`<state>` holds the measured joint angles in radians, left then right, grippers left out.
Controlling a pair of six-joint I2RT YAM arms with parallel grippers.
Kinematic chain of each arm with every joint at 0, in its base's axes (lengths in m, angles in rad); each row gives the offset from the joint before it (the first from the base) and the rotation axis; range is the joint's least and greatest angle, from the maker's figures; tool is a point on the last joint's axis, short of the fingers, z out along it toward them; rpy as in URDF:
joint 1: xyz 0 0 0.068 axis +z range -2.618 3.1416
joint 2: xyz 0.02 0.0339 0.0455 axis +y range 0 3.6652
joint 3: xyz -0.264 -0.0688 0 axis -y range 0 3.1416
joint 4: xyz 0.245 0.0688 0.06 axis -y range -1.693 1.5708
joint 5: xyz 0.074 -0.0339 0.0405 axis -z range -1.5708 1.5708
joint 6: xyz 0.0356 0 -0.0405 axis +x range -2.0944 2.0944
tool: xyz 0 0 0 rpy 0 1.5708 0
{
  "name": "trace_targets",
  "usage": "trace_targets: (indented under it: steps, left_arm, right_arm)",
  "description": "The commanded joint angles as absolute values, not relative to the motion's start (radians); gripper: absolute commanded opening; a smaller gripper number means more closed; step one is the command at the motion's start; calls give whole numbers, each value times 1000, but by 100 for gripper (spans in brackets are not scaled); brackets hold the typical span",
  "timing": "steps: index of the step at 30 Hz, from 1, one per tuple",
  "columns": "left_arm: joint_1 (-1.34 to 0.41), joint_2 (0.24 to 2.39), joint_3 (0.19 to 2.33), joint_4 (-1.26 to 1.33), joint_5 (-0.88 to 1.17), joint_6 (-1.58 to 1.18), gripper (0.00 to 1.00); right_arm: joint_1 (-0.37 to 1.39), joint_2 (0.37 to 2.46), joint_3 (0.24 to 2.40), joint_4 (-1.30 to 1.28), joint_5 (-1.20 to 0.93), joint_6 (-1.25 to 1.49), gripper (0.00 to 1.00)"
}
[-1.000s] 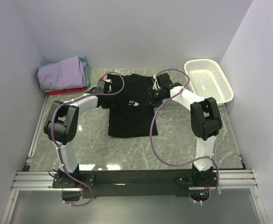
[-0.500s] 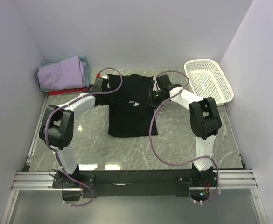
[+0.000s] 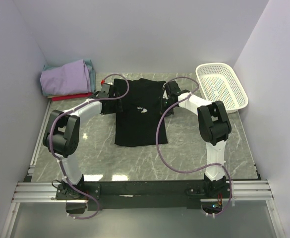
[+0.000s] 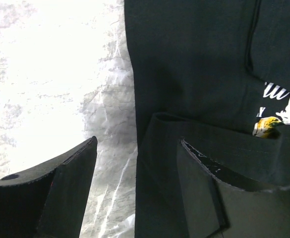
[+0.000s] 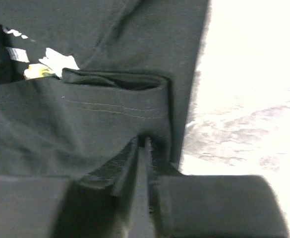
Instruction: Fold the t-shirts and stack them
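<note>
Just left of the white mesh basket (image 3: 219,65), on the marble table (image 3: 194,144): the black t-shirt (image 3: 137,124), spread flat, collar toward the back wall, a small pale print (image 3: 142,109) on its chest. Narrowed on both sides, with each sleeve turned in over the body.

At the shirt edge farther from the basket, the left gripper (image 4: 137,144) – fingers (image 4: 70,178) spread wide, clasping nothing. One finger over bare marble, the other over black cloth, so straddling the shirt's side edge just short of the folded-up hem.

At the shirt edge nearer the basket, the right gripper (image 5: 144,144) – fingers nearly together, seemingly pinching the hem of the folded-up bottom. Hard to judge how much cloth sits in the pinch, black on black.

Far left of the basket, in the back corner by the wall: a pile of folded shirts, with lavender (image 3: 65,77) on top, teal (image 3: 89,63) showing behind and red (image 3: 70,97) along the bottom edge.
</note>
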<state>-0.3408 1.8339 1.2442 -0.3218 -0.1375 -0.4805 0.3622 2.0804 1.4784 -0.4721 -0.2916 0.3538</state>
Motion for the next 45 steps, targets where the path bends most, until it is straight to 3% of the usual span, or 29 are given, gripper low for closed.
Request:
trace_targets:
  steps: [1,3,5,26,29,32,45]
  left_arm:
    - [-342,1806,1250,-322,-167,-472,71]
    - [-342,1804,1250,-324,-166,-469,71]
    - [-342,1807,1255,-331,-172,-468,70]
    - [-348,1760,1239,-330,-149,-463,69]
    - [-351,1749,1233,-313,-123,-463,69]
    - [-353,1747,1235,-304,-88,-466,69]
    - [-353,1761,1238,-302,-69,-466,70]
  right_arm:
    - [364,2099,1488,-483,-212,354,13]
    - [364,2094,1485,-486,-189,356,3]
    - [359,2095,1485,-489,-161,362,0]
    - [348,1963,1424,-462,6,371,0]
    - [348,1956,1417,-430,-64,365,32]
    - [350,1968,1437,-411,-101,367,41]
    - [348,2085,1551,-413,-236,351,43]
